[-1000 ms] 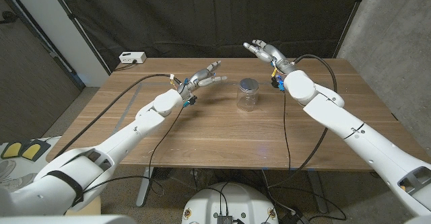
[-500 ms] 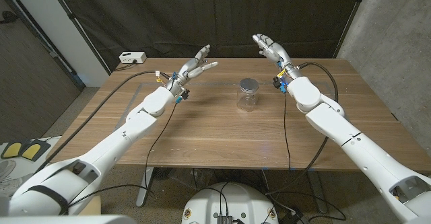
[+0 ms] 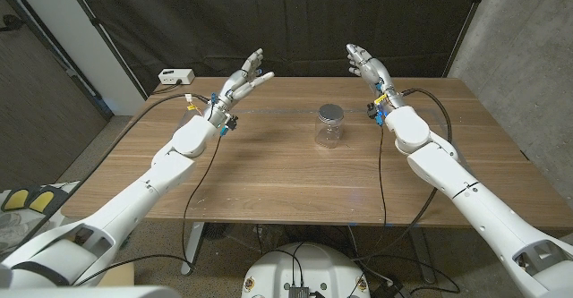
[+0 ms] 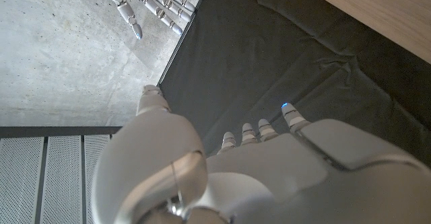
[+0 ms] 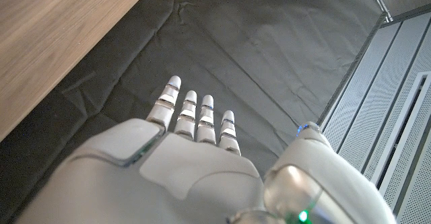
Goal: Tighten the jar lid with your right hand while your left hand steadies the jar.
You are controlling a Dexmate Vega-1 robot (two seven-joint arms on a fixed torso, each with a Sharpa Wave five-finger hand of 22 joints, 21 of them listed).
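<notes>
Jar [image 3: 329, 131] of clear glass, upright on the wooden table [image 3: 269, 177], slightly right of centre and in the upper half of the head view. Lid [image 3: 330, 113] grey and metallic, seated on top. Untouched by either hand, with bare wood all round.

Right hand [image 3: 365, 64] raised to the upper right of the jar, above the table's far edge, fingers spread and pointing up toward the dark curtain [image 3: 295, 21], holding nothing. Same hand [image 5: 175, 163] seen from the palm side in the right wrist view, fingers straight and apart, curtain and a strip of tabletop beyond.

Left hand [image 3: 242, 80] lifted at upper left of centre, well apart from the jar, fingers fanned out and empty. Palm side of it [image 4: 256, 163] large in the left wrist view, fingertips just visible over the palm; fingers of the other hand visible at that frame's top left.

White box [image 3: 175, 77] with a cable at the table's far left corner. Black cables trailing along both arms.
</notes>
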